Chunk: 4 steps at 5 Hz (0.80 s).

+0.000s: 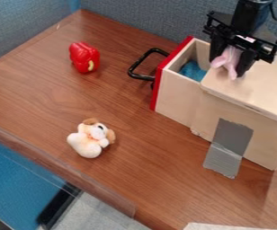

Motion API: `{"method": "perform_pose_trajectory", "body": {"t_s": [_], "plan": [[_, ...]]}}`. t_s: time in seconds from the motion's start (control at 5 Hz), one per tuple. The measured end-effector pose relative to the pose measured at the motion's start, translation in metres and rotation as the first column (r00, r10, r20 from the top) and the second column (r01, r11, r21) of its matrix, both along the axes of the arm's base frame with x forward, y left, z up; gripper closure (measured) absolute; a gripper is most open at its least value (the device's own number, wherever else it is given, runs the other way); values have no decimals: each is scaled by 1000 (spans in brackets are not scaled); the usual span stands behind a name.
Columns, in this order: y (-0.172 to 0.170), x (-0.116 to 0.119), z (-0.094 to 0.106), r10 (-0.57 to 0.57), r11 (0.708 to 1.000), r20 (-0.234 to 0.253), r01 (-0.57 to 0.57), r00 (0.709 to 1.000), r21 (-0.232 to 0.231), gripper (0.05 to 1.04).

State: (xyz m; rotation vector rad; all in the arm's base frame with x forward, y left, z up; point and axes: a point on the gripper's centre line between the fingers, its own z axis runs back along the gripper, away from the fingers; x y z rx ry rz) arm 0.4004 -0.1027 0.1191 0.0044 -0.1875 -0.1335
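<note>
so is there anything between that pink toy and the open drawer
Possibly the box top: its edge shows just below the pink toy, held in the tool, beside the open drawer. Nothing else visible stands between them.

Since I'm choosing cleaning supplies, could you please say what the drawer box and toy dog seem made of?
The drawer box looks like matte, pale wood, perhaps plywood, given its flat tan panels. The toy dog looks like soft plush, judging by its fuzzy surface.
</note>
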Motion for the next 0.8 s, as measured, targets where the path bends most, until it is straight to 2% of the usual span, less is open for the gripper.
{"method": "perform_pose_trajectory", "body": {"t_s": [0.2, 0.4, 0.6, 0.8], "plan": [[-1, -2, 14, 1, 1000, 8, -1, 1000, -17, 93], [-6, -7, 55, -11, 998, 62, 15, 998, -68, 83], [0, -16, 80, 12, 996, 86, -5, 996, -85, 83], [14, -24, 90, 58, 997, 79, -53, 995, -61, 83]]}}
